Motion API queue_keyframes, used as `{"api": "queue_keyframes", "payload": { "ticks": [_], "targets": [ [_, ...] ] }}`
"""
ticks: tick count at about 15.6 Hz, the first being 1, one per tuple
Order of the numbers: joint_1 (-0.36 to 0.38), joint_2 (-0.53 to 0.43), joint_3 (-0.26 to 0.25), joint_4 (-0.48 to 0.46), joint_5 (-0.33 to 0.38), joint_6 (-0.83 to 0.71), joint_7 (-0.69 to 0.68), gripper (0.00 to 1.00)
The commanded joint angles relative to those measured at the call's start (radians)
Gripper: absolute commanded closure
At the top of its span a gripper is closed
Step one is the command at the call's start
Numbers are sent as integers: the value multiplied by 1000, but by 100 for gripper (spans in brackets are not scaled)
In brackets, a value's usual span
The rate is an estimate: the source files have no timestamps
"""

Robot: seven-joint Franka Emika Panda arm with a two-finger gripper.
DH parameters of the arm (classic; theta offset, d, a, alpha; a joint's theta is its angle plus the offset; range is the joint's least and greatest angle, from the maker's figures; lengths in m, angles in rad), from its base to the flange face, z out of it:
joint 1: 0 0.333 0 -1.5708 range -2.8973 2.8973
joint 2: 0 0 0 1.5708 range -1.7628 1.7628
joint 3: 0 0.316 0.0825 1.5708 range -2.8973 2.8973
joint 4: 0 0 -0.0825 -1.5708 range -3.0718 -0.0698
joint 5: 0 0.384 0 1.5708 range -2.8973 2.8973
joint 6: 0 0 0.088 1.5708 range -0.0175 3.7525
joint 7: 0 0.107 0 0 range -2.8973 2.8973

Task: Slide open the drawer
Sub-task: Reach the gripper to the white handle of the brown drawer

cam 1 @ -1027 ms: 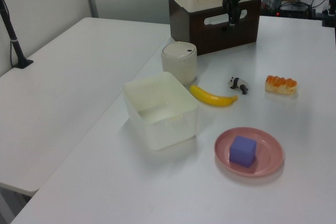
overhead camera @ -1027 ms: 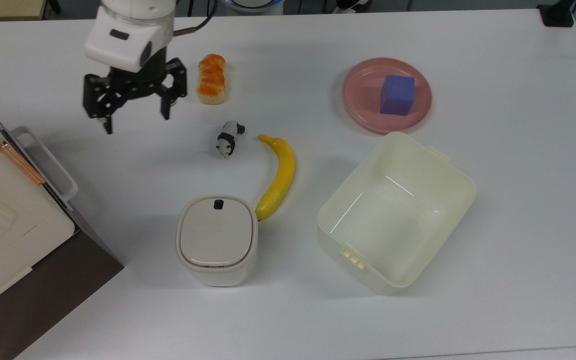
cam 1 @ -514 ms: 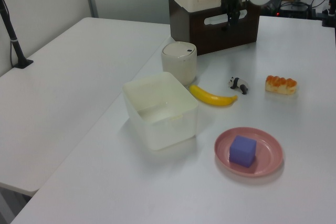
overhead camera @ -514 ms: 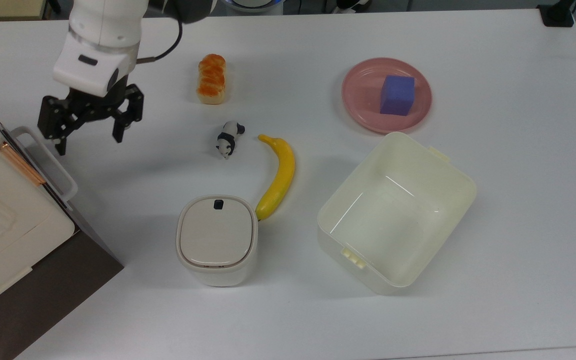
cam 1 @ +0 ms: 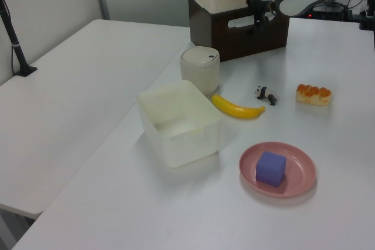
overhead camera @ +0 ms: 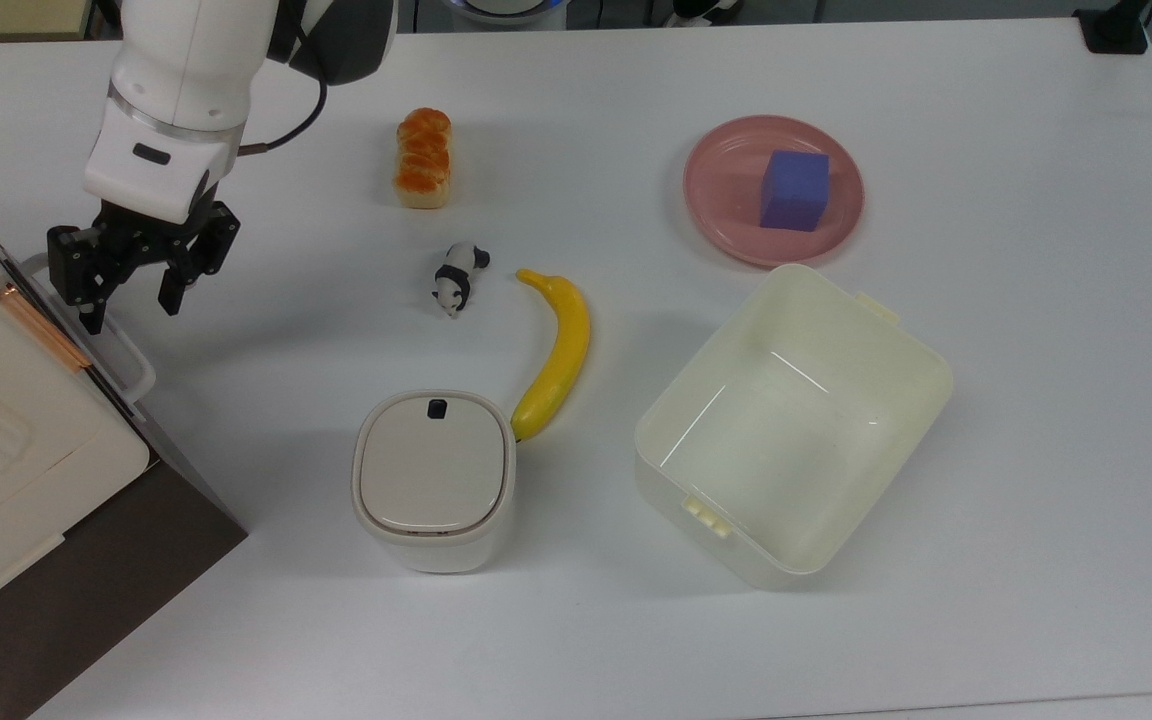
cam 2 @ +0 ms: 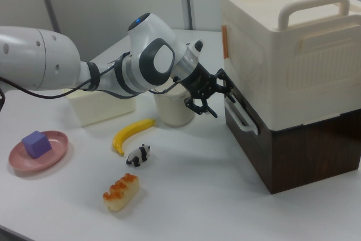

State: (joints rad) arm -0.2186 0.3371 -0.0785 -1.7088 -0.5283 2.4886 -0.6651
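The drawer [cam 2: 252, 152] has a dark brown front under a cream appliance and looks closed, flush with its cabinet. Its white loop handle [overhead camera: 126, 365] sticks out over the table and also shows in the right view [cam 2: 241, 118] and the left view [cam 1: 240, 23]. My gripper [overhead camera: 129, 300] is open at the handle's far end. In the top view one fingertip [overhead camera: 91, 318] overlaps the handle and the other hangs over the table beside it. I cannot tell whether it touches. In the right view the gripper [cam 2: 207, 105] sits just in front of the handle's upper end.
A cream lidded bin [overhead camera: 433, 480], a banana [overhead camera: 558, 350] and a toy panda [overhead camera: 456, 279] lie near the table's middle. A bread roll [overhead camera: 423, 158] is farther back. An open cream box [overhead camera: 901, 360] and a pink plate [overhead camera: 716, 200] with a purple cube [overhead camera: 794, 189] are at the top view's right.
The gripper has travelled toward the top view's left, from beside the bread roll down to the drawer handle. Its fingers look closer together. Nothing else moved.
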Motion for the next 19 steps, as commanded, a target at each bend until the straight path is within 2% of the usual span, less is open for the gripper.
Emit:
{"api": "queue_keyframes", "payload": {
  "ticks": [1,3,7,12,14,16,17,19],
  "targets": [
    [-16,-15,2,-40,-57,26,-19,31],
    [-24,-13,2,-41,-85,26,-39,31],
    [-33,-12,2,-41,-87,26,-87,32],
    [-33,-10,3,-40,-91,26,-88,55],
    [-33,-7,3,-40,-91,26,-87,60],
    [-33,3,3,-34,-91,26,-85,79],
    [-33,5,3,-34,-91,26,-80,85],
    [-31,11,3,-32,-90,26,-71,87]
  ]
}}
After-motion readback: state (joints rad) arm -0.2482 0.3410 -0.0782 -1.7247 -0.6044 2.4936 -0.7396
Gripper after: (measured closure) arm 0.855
